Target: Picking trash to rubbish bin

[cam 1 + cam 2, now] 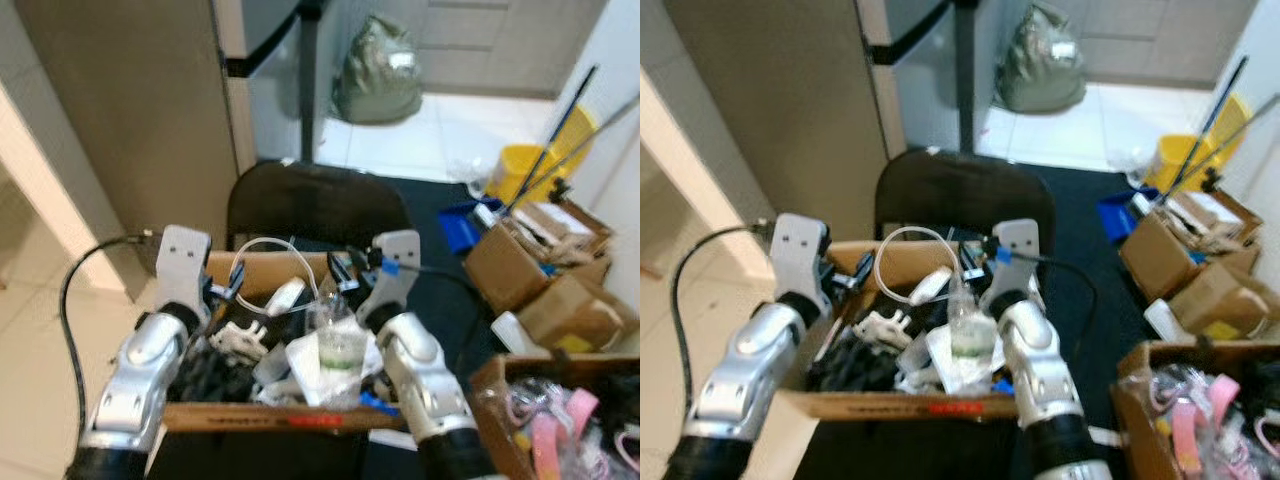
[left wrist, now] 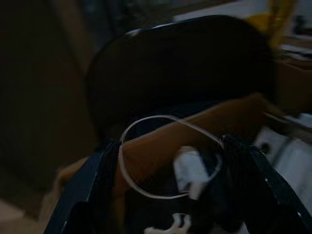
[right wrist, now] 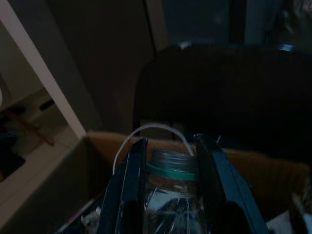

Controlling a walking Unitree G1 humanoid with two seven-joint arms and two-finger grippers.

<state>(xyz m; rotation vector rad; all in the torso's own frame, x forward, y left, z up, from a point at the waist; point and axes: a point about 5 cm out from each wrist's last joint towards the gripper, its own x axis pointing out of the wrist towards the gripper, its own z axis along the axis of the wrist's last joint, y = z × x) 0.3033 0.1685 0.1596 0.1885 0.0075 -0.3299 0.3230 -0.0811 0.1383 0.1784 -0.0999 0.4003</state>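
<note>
My right gripper [image 3: 168, 161] clamping clear plastic bottle [image 1: 338, 345] at neck, above cardboard box [image 1: 270, 412] of trash, likely lifting for binning. My left gripper [image 2: 170, 161] hovering spread apart over white cable [image 2: 161, 156], far left.

Both wrist views super dark, box contents mostly mush. Plastic bottle [image 3: 170, 195] cut off at frame bottom, base hidden. Left gripper [image 2: 170, 190] fingers run off edge. Pink stuff in corner box [image 1: 560, 420] too blurry to identify.
</note>
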